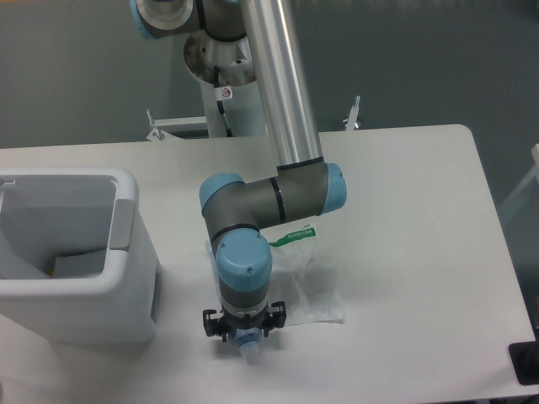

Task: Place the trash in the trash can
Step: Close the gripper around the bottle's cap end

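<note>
Nearest the worktop's (pixel 404 185) front edge, the hand (pixel 245 331) points down over the bottle (pixel 248 345); whether it pinches it, I cannot tell. A loose hold could drop the bottle short of the bin (pixel 126 252), or drag the bag (pixel 316 286).

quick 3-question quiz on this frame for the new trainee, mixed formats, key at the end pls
1. True or false: the clear plastic bag with the green top strip already lies inside the white trash can.
2. Multiple choice: where is the gripper? A) above the trash can opening B) low over the table, at the bag's near-left corner C) raised high at the table's far right edge
3. Fill in: a small bluish part, likely the bottle, shows just below the ____.

Key
1. False. The bag lies flat on the table, right of the can.
2. B
3. gripper. Whether it is clamped on the bottle cannot be told from this view.
</note>
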### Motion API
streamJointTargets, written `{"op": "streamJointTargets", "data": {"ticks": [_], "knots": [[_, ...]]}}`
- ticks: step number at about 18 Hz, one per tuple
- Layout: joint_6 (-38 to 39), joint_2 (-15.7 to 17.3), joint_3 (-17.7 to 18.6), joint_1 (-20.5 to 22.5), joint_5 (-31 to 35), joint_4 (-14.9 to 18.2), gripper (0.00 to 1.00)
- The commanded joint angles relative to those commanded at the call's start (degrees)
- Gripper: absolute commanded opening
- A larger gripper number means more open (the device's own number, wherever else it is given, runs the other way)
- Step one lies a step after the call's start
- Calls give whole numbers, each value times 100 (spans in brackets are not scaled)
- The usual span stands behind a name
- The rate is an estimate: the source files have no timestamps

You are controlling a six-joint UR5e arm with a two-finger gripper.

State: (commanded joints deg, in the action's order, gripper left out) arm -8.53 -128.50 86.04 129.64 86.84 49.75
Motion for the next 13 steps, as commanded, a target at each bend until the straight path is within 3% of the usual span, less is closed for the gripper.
{"op": "streamJointTargets", "data": {"ticks": [13], "knots": [[0,53,18,-9,-35,0,67]]}}
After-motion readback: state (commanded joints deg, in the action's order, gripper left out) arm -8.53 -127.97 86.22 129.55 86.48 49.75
